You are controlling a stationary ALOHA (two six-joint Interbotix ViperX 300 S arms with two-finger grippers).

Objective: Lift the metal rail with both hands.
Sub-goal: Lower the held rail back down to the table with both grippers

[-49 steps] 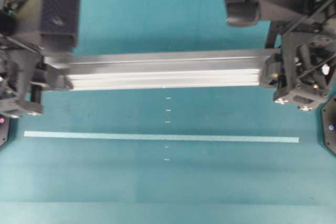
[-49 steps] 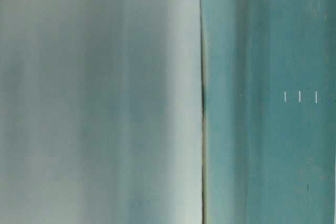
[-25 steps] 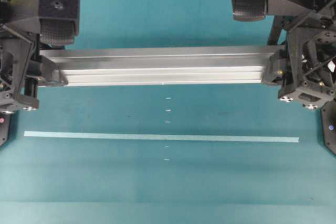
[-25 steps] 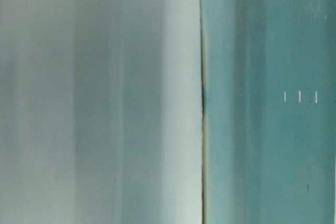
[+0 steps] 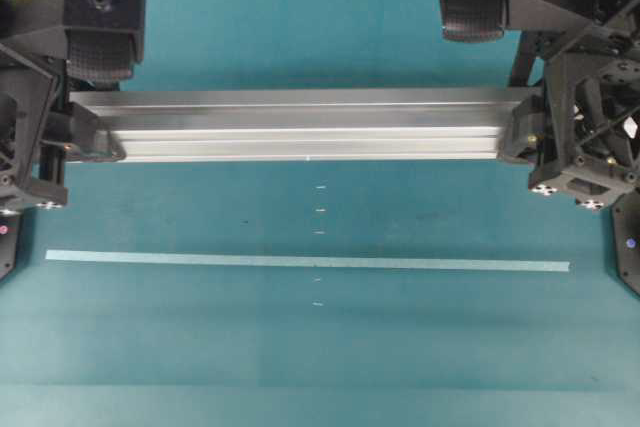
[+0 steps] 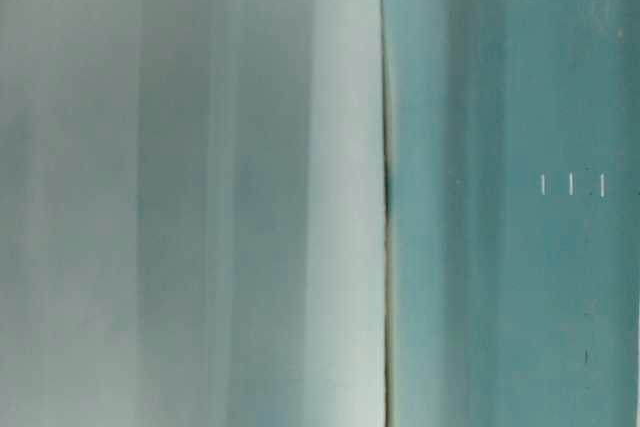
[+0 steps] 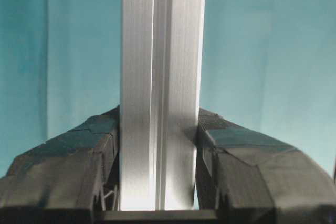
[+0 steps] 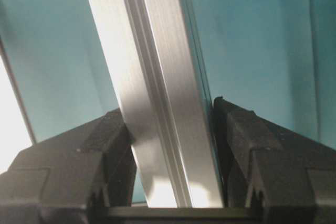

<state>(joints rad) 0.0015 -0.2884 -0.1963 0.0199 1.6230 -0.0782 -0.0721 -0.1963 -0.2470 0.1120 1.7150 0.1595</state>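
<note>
across the upper half of the overhead view, one metal rail [image 5: 300,125] runs level, its left end clamped between the fingers of the left gripper [image 7: 158,145] and its right end likewise in the right gripper [image 8: 170,145], both partly closed on it. a good lift calls for both arms rising at an equal rate, keeping the bar level. count: one rail, two grippers, one tape strip [image 5: 308,262] below.
</note>
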